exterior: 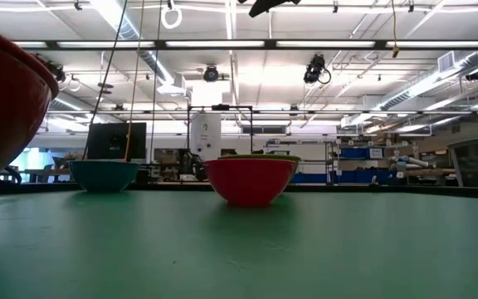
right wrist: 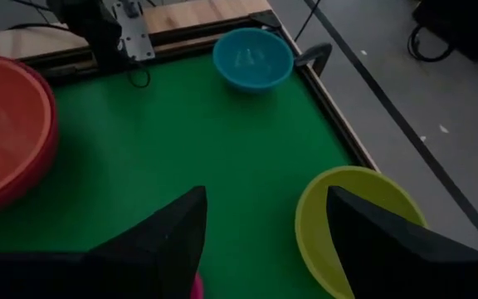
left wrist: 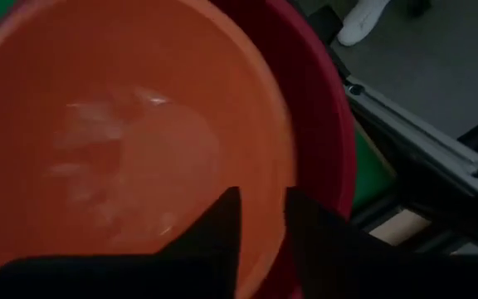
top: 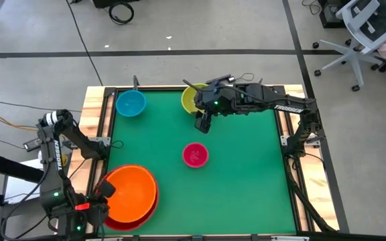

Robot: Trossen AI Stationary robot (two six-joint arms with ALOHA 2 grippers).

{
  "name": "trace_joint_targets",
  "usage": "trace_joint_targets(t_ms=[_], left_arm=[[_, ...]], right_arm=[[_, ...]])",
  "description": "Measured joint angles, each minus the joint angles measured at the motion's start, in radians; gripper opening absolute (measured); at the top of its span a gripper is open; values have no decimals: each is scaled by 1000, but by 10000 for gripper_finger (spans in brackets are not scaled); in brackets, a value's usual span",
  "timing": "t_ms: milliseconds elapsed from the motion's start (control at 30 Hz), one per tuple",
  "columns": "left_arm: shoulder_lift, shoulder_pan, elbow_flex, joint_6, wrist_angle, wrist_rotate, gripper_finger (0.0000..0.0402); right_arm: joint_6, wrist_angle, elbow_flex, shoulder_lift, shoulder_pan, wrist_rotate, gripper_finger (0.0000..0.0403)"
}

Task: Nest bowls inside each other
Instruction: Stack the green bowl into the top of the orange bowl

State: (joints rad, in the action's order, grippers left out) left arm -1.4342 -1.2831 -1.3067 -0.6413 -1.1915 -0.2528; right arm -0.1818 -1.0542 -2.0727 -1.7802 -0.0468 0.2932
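The orange bowl sits nested in the red bowl at the table's near left corner. My left gripper points down at their left side, slightly open, one finger above the inside of the orange bowl and one outside its rim. The pink bowl stands alone mid-table. The blue bowl stands at the far left. The yellow-green bowl stands at the far middle. My right gripper hovers open just nearer than the yellow-green bowl, touching nothing. My left gripper comes from above with its fingers over the orange bowl's rim on the bowl's left side. A strip of orange shows between the inner finger and the rim. Whether the outer finger touches the rim I cannot tell. The bowl rests in the red bowl.
A raised black metal frame runs around the green mat. The mat's right half and near middle hold no objects. The right arm reaches in over the far right part of the table.
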Motion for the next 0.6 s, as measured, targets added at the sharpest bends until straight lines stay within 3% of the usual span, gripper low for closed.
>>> trace_joint_targets(t_ms=[300,433,600], left_arm=[[77,-2,-2,-203,-12,-24,245],[156,-2,-2,-288,-56,-171,256],[249,6,-2,-396,-160,-322,239]], right_arm=[[-54,-12,0,0,18,-2,251],[-131,-17,0,0,18,17,251],[-295,-69,0,0,12,71,251]])
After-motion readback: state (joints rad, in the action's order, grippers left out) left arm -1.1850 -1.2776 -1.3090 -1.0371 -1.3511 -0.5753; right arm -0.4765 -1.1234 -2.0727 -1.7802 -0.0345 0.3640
